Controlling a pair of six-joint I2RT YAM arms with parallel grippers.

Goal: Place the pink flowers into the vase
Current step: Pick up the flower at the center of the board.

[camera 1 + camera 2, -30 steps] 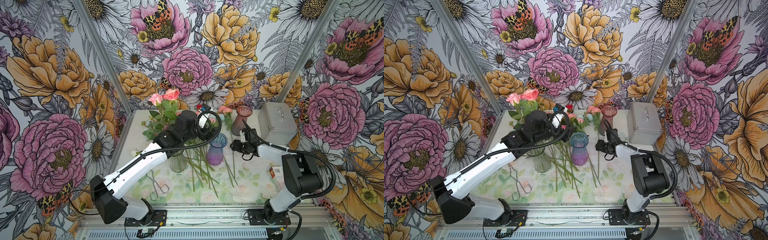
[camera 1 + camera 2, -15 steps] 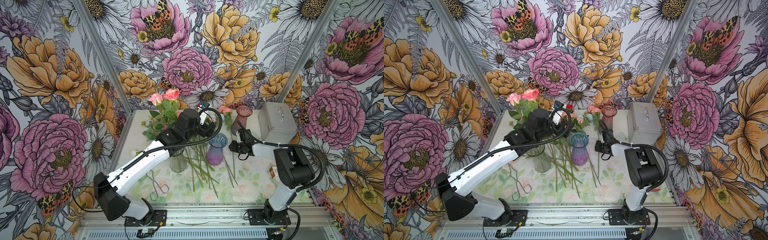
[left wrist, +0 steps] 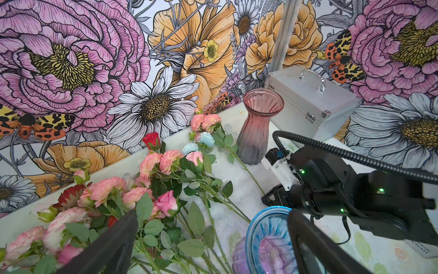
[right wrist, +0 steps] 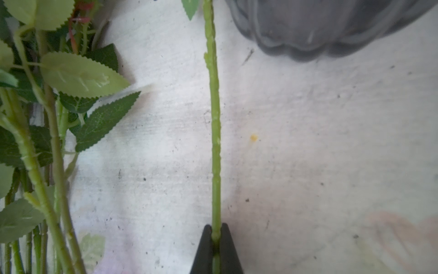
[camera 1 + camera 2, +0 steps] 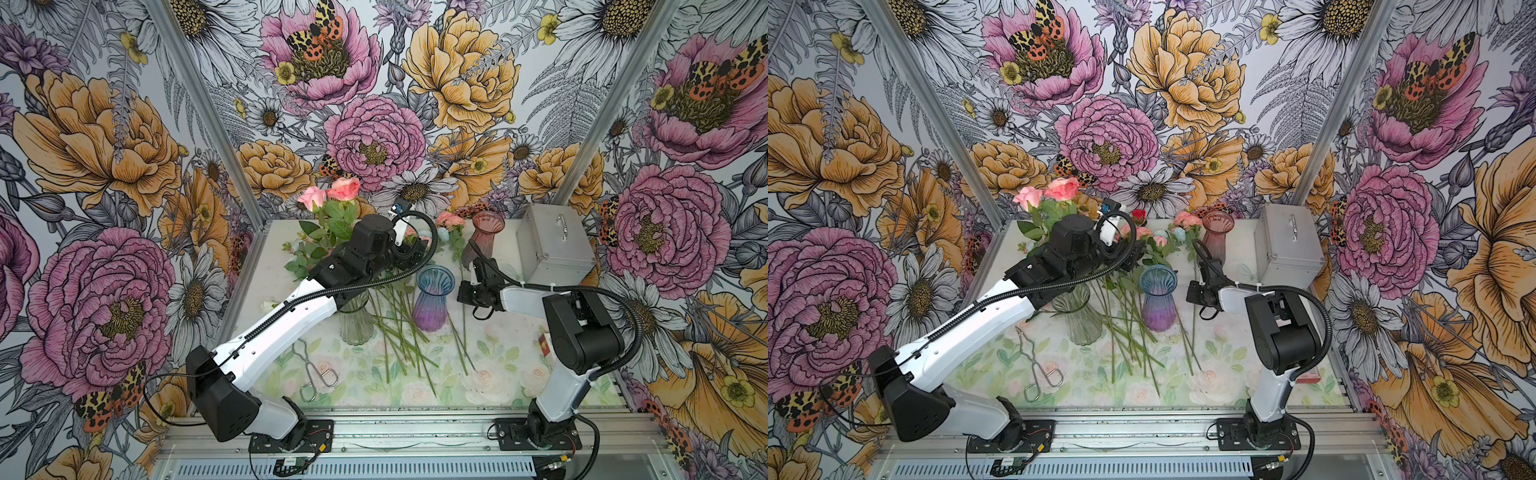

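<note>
Far left on the table (image 5: 511,357) lie metal tongs (image 5: 316,374), flat and alone. Next along is the clear glass vase (image 5: 355,324), upright, with two pink roses (image 5: 332,193) already standing in it. The left arm reaches across above that vase. The left gripper (image 3: 213,214) is spread wide and hangs over the heap of pink flowers (image 3: 132,189), which lie on the table with their heads toward the back wall. I see no contact there. A red rose (image 3: 151,140) and pale blue blooms (image 3: 206,138) are mixed into the heap.

Moving right, a blue-and-purple vase (image 5: 432,299) stands upright just beside the fanned stems. Then comes the right gripper (image 4: 215,237), down at the tabletop and clenched on a single green stem (image 4: 214,118). That stem runs back to ruffled pink heads (image 3: 205,121) lying beside the pink vase (image 3: 258,128).

At the back right sits a silver case (image 5: 555,245), handle on top. Near the right arm a white card (image 3: 417,248) carries dark lettering, too blurred to read.
</note>
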